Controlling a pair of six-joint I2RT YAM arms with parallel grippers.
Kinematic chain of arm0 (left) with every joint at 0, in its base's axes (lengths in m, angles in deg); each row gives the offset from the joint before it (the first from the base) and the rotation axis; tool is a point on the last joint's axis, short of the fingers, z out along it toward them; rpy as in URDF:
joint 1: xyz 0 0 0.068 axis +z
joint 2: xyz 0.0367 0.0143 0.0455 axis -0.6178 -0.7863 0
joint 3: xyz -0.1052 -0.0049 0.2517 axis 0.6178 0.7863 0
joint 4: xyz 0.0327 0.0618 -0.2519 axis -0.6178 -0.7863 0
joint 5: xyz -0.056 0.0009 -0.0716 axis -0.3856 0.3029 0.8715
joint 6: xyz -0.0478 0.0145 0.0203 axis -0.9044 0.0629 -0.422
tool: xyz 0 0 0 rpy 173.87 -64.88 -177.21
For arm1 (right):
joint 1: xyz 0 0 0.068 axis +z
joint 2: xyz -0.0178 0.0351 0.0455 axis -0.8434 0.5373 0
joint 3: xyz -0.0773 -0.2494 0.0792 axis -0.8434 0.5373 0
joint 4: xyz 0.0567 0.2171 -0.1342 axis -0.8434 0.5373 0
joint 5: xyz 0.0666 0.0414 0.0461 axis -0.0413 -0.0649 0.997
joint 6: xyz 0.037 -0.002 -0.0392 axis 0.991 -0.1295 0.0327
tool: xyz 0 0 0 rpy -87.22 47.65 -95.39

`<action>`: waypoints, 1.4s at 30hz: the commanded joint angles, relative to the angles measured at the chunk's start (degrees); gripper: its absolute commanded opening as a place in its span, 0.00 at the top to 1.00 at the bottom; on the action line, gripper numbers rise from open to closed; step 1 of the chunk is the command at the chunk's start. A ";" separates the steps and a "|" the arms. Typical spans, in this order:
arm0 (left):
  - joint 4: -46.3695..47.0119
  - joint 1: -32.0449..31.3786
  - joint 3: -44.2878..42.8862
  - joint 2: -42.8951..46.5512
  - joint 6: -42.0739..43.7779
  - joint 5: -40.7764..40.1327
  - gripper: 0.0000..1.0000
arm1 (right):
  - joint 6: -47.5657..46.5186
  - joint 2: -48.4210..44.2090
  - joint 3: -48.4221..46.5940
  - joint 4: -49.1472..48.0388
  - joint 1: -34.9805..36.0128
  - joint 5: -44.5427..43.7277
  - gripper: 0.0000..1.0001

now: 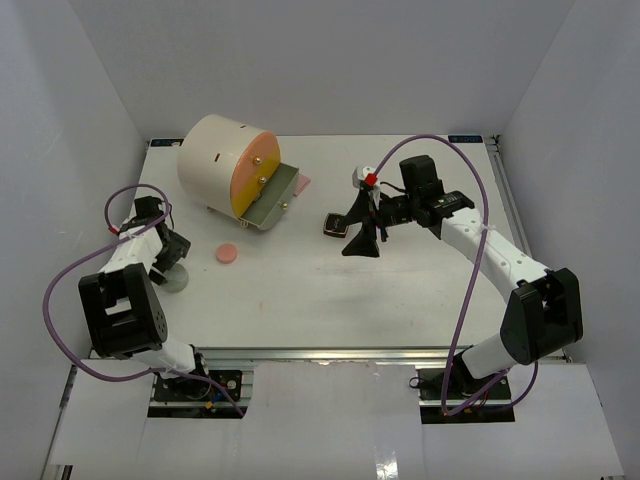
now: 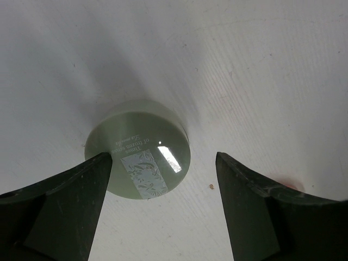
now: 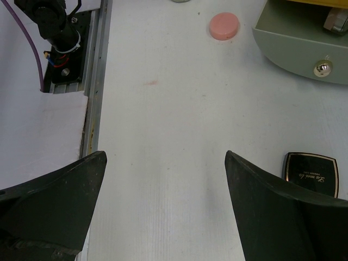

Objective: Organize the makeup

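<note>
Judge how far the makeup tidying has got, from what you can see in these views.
Done: little to see; the drawer stands open, its contents unclear. In hand: nothing. Both tools are open, the left tool over the round jar, the right tool beside the black-gold compact. Left: jar, compact and the pink pad all lie loose on the table.

Cream cylinder (image 1: 215, 155) far left on white table (image 1: 300, 295), orange front facing right; green drawer (image 1: 272, 198) pulled open.

Overhead view spans the table (image 1: 300, 300); close downward wrist views; right shares pink pad (image 1: 227, 254).
</note>
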 commanded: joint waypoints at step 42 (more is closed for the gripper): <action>-6.89 -0.97 2.24 -1.16 -2.11 -3.00 0.13 | 0.02 -2.42 0.42 -1.17 -3.44 3.77 0.04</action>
